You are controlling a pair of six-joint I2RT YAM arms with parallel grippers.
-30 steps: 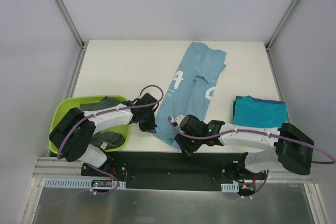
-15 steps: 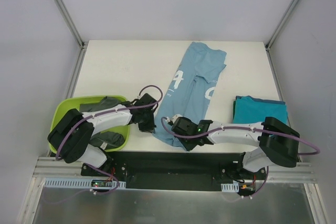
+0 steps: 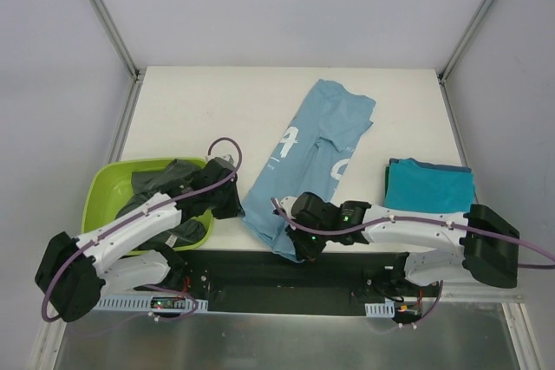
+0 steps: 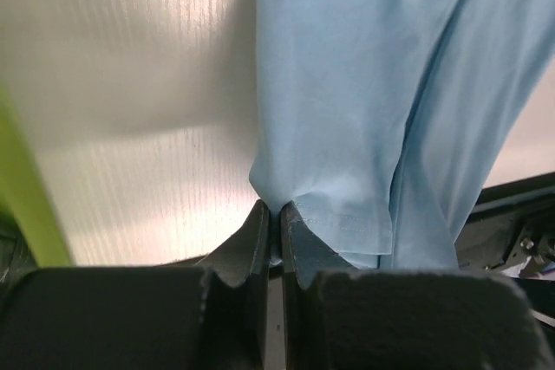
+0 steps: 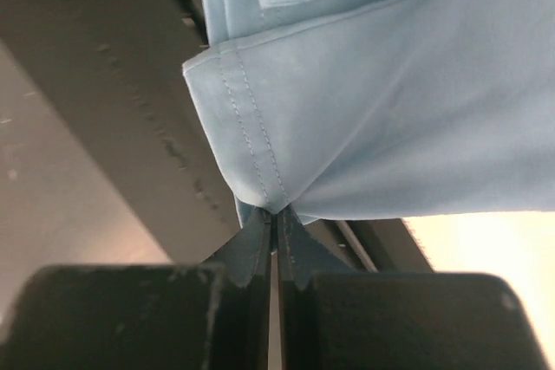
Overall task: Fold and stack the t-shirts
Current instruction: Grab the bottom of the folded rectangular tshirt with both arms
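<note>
So our left fingers (image 4: pixel 247 247) and right fingers (image 5: pixel 251 256) are both pinching near hem corners of the light blue t-shirt (image 3: pixel 308 149), which trails away from the tips across the surface (image 3: pixel 199 110), and we've just dragged it nearer, probably flattening it for folding.

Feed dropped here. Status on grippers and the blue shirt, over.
Both jaws shut: left gripper and right gripper pinch near hem of light blue t-shirt. Folded teal t-shirt apart at right; nothing blocking.
</note>
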